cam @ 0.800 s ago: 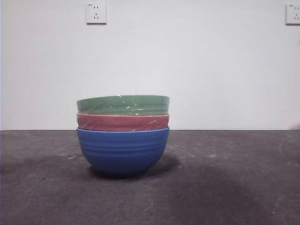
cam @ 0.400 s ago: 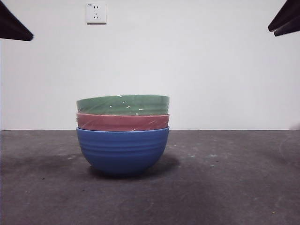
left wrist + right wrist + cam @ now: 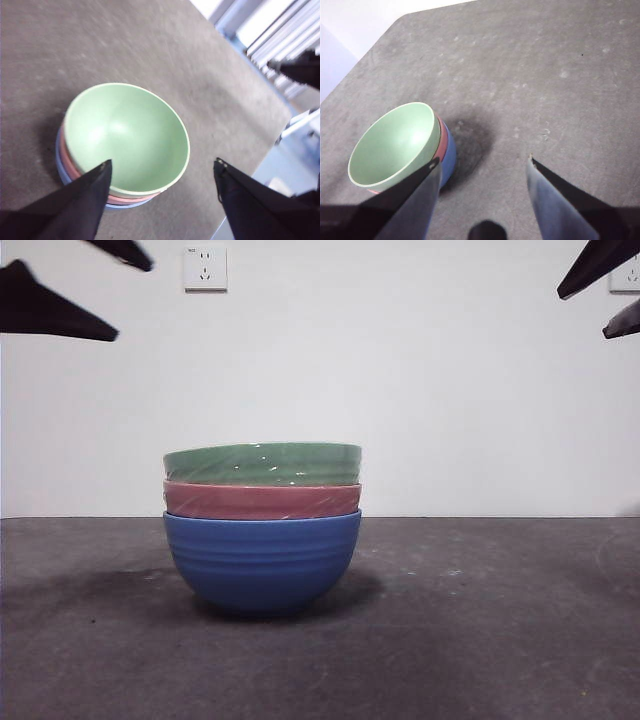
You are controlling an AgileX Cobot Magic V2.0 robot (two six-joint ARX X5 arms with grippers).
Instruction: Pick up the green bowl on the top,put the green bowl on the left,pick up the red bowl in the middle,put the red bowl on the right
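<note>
Three bowls stand nested in a stack on the dark table. The green bowl (image 3: 262,463) is on top, the red bowl (image 3: 262,500) is in the middle, and a blue bowl (image 3: 262,560) is at the bottom. My left gripper (image 3: 162,167) is open and empty, high and to the left of the stack, with the green bowl (image 3: 125,137) below and between its jaws. My right gripper (image 3: 482,160) is open and empty, high and to one side of the stack (image 3: 395,145). In the front view, black jaw tips show at the top left corner (image 3: 134,302) and the top right corner (image 3: 582,315).
The grey table (image 3: 480,620) runs to a white wall with two sockets (image 3: 205,268). The left wrist view shows the table's edge (image 3: 250,165), white shelving beyond it, and the other gripper (image 3: 297,70) far off.
Both pairs of jaw tips have come into the front view at the top corners and moved further in. The bowls have not moved.
</note>
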